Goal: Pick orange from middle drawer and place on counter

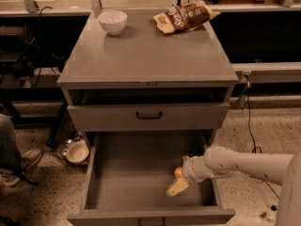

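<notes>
Reaching into the open middle drawer (136, 173) from the right, my pincer (178, 186) sits just beside the orange (178, 172), near the drawer's right wall; it is fully open. On the bench (150, 55) above, a white bowl (112, 21) and a snack bag (183, 17) rest at the far edge.

- The deep grey middle drawer (131, 182) stood pulled out and open from above. Its left and centre floor lay bare between tall side walls.
- The shallower grey drawer front (108, 119) with a black bar handle closed off the space above the drawer's rear.
- The cream gripper (178, 185) and its pale arm (235, 164) filled the drawer's right side, just beside the small round orange (178, 172).
- The flat grey counter (150, 60) lay free across its middle and front. A white bowl (112, 21) and a brown snack bag (183, 17) sat along its back.
</notes>
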Motion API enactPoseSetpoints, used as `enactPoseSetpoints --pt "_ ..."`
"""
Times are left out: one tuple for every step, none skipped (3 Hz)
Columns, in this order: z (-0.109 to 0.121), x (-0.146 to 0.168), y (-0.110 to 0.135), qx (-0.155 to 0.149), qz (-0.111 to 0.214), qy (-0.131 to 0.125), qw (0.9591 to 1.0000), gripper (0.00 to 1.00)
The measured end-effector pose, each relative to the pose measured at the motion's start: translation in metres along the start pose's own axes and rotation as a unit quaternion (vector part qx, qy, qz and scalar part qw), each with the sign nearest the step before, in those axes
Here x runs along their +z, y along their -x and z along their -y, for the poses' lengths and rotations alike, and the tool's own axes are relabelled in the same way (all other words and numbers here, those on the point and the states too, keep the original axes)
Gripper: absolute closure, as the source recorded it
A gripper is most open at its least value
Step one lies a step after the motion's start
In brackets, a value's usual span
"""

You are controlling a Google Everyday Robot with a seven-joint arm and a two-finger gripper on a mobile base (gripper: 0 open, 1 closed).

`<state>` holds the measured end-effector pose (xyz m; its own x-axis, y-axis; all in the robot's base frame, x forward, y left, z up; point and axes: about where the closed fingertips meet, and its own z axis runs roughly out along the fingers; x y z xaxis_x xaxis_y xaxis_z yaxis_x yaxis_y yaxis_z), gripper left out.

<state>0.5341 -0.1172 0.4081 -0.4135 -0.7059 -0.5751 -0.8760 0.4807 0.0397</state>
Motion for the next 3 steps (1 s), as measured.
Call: enactPoseSetpoints --pt "0.002 0.018 -0.012 0.012 -0.011 0.003 0.9999 0.00" --pt "0.002 0.030 -0.018 0.015 -0.018 0.007 0.9997 0.12" --pt "0.003 0.037 -0.025 0.015 -0.024 0.011 0.9995 0.35"
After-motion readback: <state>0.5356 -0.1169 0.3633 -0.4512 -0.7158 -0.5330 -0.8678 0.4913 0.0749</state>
